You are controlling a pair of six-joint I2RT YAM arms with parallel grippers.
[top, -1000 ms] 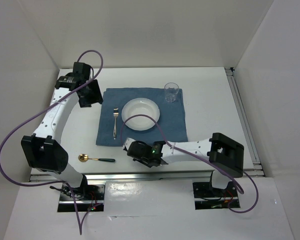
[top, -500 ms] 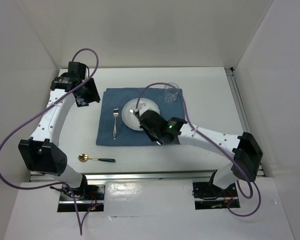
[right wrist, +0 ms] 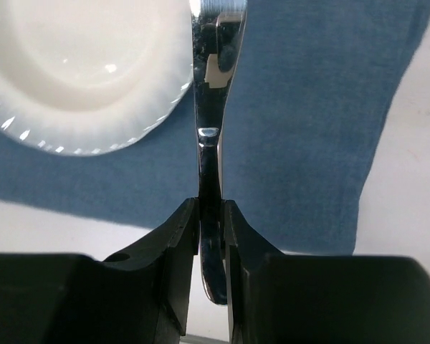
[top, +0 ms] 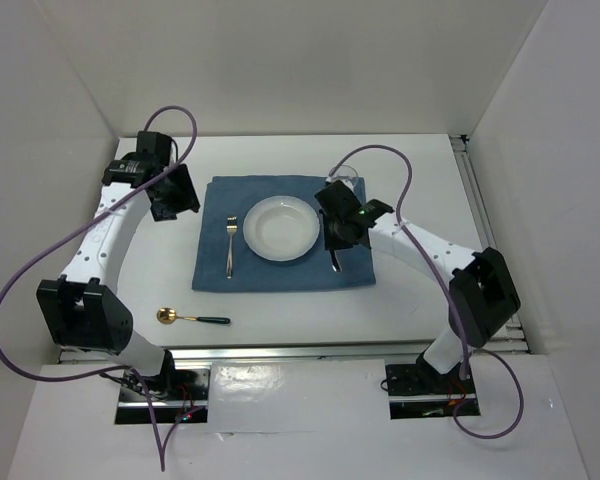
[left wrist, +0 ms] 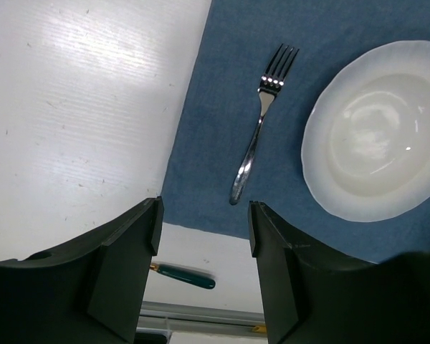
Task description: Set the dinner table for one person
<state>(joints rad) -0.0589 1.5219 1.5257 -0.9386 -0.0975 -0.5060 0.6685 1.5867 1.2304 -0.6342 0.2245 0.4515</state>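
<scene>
Two claws hang over one white tabletop (top: 420, 180), which spans the whole workspace under both arms. It is rigid and fixed, a hard, smooth surface to lay things on, not something to grip. At its middle lies a blue mat (top: 280, 272), probably soft enough to bunch if dragged. A white plate (top: 280, 228) sits on the mat and looks breakable.

The right claw (right wrist: 211, 222) is narrowed on a knife (right wrist: 213, 107), pinching it across the flats near the handle end, over the mat just right of the plate. It looks like thin, stiff, slippery steel. A fork (top: 229, 248) lies left of the plate.

The left claw (left wrist: 201, 236) hangs wide and empty by the mat's far left corner. A spoon (top: 192, 318) lies off the mat towards the tabletop's near edge.
</scene>
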